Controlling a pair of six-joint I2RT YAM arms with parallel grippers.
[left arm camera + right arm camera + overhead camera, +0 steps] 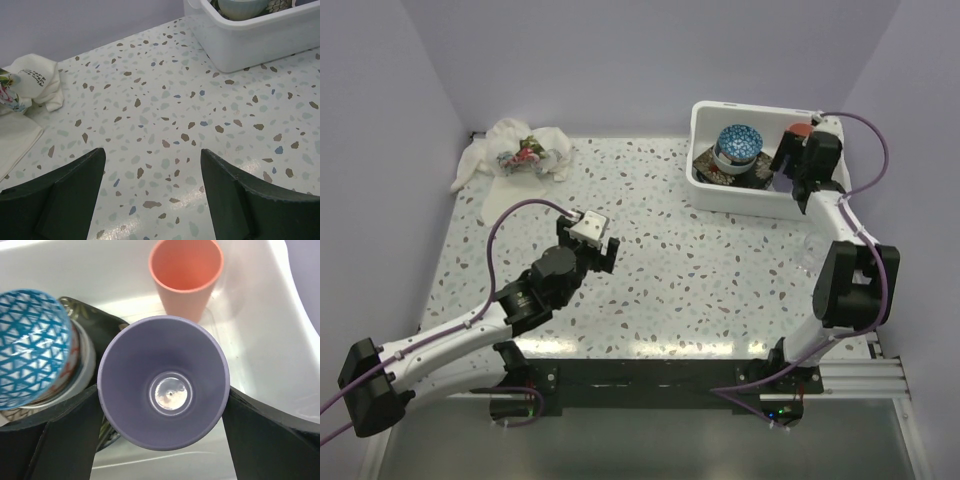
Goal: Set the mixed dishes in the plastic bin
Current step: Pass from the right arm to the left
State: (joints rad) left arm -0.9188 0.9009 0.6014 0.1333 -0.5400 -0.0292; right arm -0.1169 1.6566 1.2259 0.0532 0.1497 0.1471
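Purple cup (164,382) is clamped in the right fingers (65,440) inside the plastic bin (740,198), beside the orange cup (186,275). Placement step; next, part the fingers and withdraw upward. Left fingers (60,200) stand apart.

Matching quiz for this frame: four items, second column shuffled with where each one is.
1. purple cup
2. orange cup
3. white cloth
4. left gripper

A. far left corner of the table
B. standing in the plastic bin, ungripped
C. between the fingers of the right gripper
D. open above bare tabletop

Pairs: 1-C, 2-B, 3-A, 4-D
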